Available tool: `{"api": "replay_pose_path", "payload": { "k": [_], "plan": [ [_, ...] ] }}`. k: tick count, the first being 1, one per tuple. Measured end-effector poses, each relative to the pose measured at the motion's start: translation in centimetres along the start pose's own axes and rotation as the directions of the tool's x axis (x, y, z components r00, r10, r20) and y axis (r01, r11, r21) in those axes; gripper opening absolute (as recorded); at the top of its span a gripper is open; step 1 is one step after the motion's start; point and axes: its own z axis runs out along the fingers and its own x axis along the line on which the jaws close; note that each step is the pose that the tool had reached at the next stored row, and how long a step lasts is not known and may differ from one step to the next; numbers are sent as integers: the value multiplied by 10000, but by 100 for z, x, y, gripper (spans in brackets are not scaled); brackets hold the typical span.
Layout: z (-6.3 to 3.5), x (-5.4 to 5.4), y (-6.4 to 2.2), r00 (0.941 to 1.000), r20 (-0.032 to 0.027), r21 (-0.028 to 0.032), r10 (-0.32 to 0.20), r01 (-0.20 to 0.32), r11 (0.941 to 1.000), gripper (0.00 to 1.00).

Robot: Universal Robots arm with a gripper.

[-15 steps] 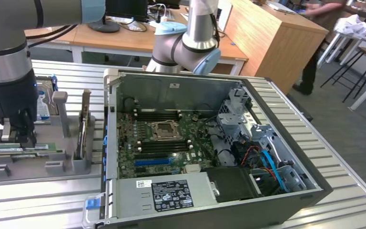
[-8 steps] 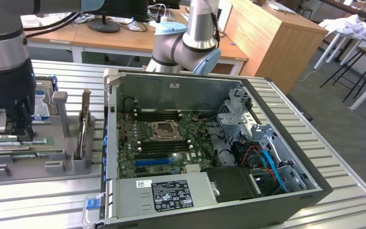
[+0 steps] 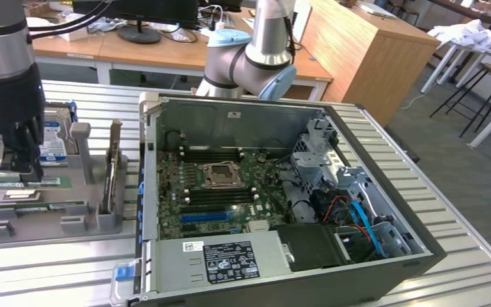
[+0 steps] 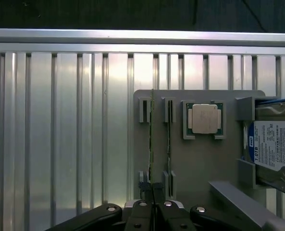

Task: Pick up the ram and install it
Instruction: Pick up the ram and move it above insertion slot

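Note:
The ram point(image 4: 152, 144) is a thin green stick seen edge-on, held clear above its empty slots in a grey holder tray point(image 4: 200, 163). My gripper point(image 4: 153, 211) has its black fingers shut on the ram's middle. A twin green stick point(image 4: 168, 144) stands in the tray's neighbouring slots, lower than the held one. In the exterior view my gripper point(image 3: 11, 167) hangs low over the tray point(image 3: 49, 230) at that view's left, right above the ram point(image 3: 48, 181), with the twin stick point(image 3: 45, 208) nearer the camera.
An open computer case point(image 3: 151, 192) lies to the exterior view's right of the tray, its motherboard showing long black slots point(image 3: 220, 153) around the processor socket point(image 3: 220, 174). The tray also holds a processor chip point(image 4: 204, 119), a hard drive point(image 4: 277, 149) and an upright card point(image 3: 113, 173).

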Motion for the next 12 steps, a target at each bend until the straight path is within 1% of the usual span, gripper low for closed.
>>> {"api": "replay_pose_path", "payload": {
  "k": [12],
  "plan": [
    [-275,-6,8,10000,-1,0,0,0,10000,11]
  ]
}}
